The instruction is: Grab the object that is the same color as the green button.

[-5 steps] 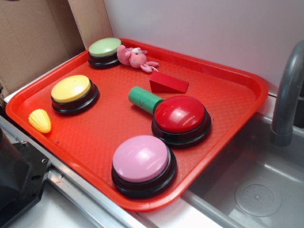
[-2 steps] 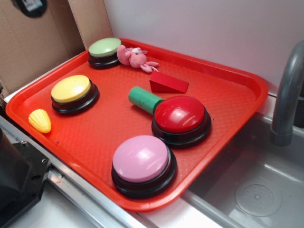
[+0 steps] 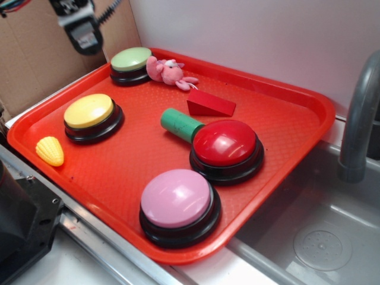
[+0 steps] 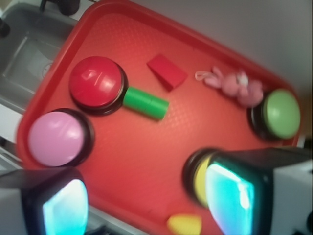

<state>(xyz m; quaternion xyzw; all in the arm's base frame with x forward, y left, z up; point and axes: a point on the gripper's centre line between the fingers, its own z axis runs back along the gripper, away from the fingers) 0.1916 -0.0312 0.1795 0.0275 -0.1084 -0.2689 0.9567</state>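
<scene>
target: small dark green cylinder block (image 3: 181, 124), touching red dome button (image 3: 225, 145), well away from pincer (image 3: 80, 29)
axis: runs away from that button
pincer: fingers apart, empty

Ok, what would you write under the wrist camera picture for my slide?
Open gripper high above a red tray, the green cylinder touching the red button, the green button on the right.

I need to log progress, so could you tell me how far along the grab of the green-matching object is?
Nothing is finished. The green cylinder block lies untouched on the red tray, one end against the red button. The gripper hangs above the tray's far corner near the green button, jaws apart and empty in the wrist view. Approach, descent and grasp remain.
</scene>
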